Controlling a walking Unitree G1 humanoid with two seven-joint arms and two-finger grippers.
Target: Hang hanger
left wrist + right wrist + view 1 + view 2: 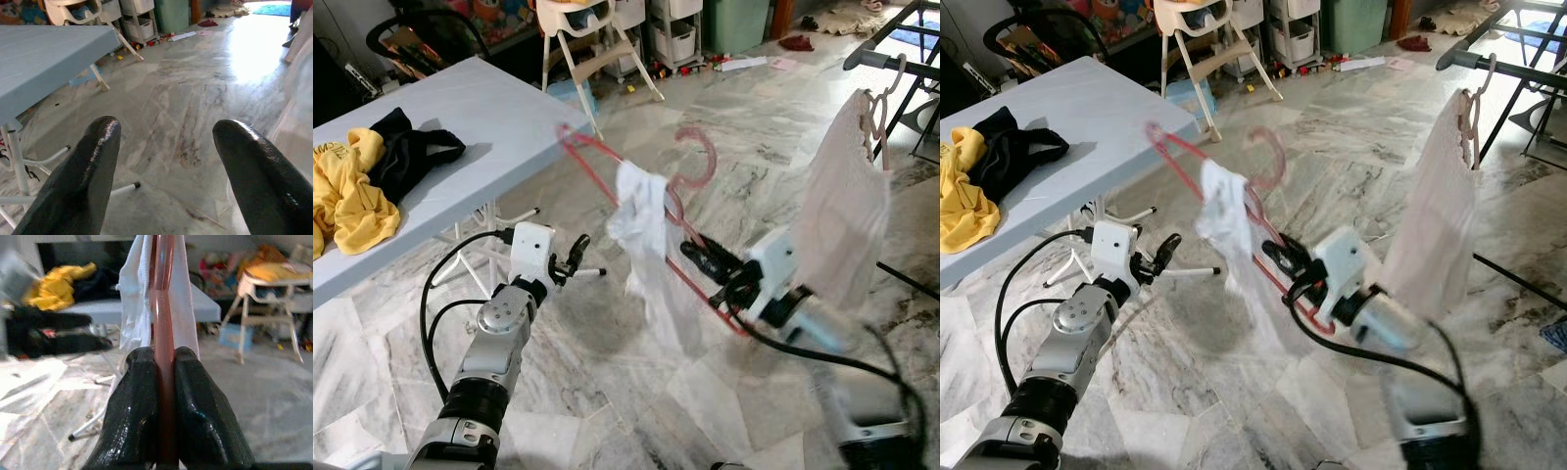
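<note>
- Nearest the camera, low in the frame, both silver arms reach forward; the right claw [697,253] sits right of centre with its two black fingers [142,406] pressed tight on the shoulder bar of a red hanger [607,157].
- That hanger slants from the claw up toward the upper middle of the frame, held in the air, its hook [700,157] curling just right of centre, blurred. A white cloth [646,245] is draped over it and dangles below.
- At the lower left, the left claw [576,257] hovers over the marble floor [724,108] with its fingers [88,176] spread wide and nothing between them.
- At the upper right, a dark drying rack [886,57] already carries a pale garment [842,211] on a pink hanger [876,113].
- My guess is the carrying step is under way: the hanger is gripped but well apart from the rack. The next move calls for swinging it right and up, turning the hook to face the rail, then lowering it on beside the pale garment without snagging it.
- On the upper left tabletop [460,103] lie a yellow shirt [347,196] and a black garment [406,147]. The yellow shirt bears a small dark print, too small to read; I see no other labels.
</note>
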